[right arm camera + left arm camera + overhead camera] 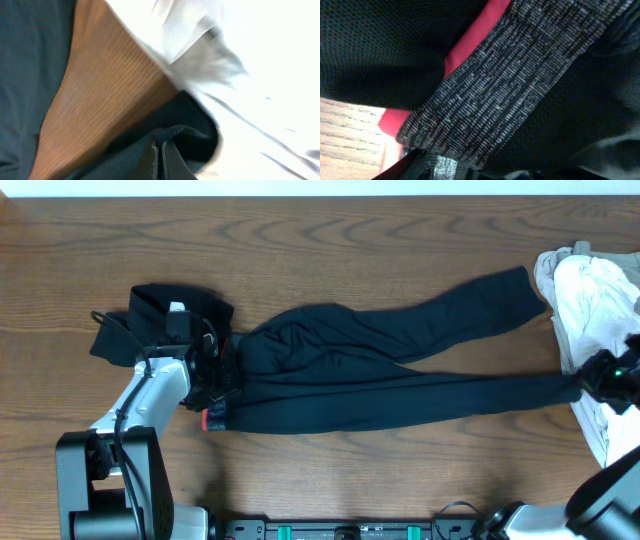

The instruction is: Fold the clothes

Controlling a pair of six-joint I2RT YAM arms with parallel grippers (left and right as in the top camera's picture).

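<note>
While the dark trousers lay across the tabletop, waistband toward its left edge, the right gripper pinched a leg end near the right edge. The left gripper sat at the waistband, its jaws partly open.

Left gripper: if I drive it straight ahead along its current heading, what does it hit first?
The left gripper would first meet the grey-patterned, red-edged waistband of the dark trousers. It fills the wrist view directly ahead and may already be touching.
</note>
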